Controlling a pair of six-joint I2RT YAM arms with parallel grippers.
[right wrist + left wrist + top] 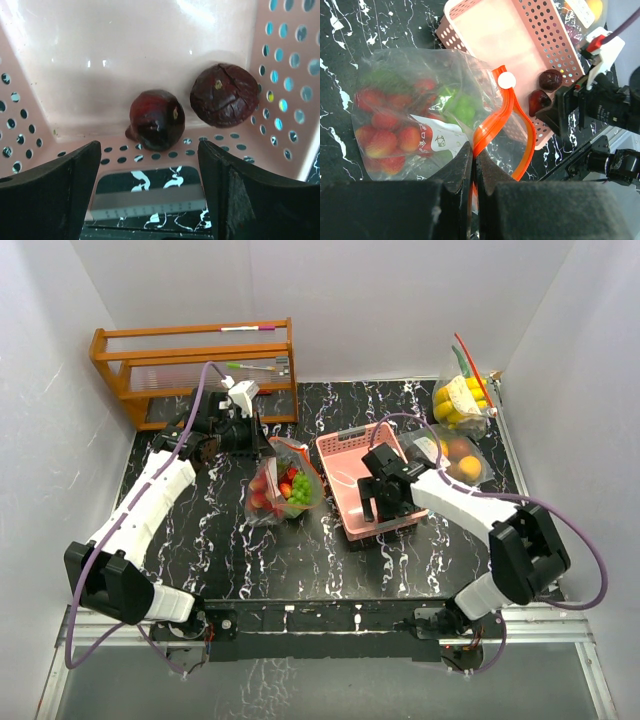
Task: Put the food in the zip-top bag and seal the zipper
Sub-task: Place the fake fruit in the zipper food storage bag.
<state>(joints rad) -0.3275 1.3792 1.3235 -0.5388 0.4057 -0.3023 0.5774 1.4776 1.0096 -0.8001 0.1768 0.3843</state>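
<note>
A clear zip-top bag [283, 490] with an orange zipper [496, 120] lies mid-table, holding red berries [385, 135] and green pieces [462, 106]; its mouth gapes open. My left gripper [474, 160] is shut on the bag's orange zipper rim. My right gripper [150, 172] is open, hovering inside the pink tray [340, 455] over its near wall. Two dark purple plums lie in the tray, one [156, 119] between my fingers' line, the other [224, 95] to its right. Both plums show in the left wrist view [540, 100].
A wooden rack [195, 365] stands at the back left. Two other filled bags sit at the right: one with yellow fruit [460, 400] at the back, one with oranges [455, 462] beside the tray. White walls close in left, back and right.
</note>
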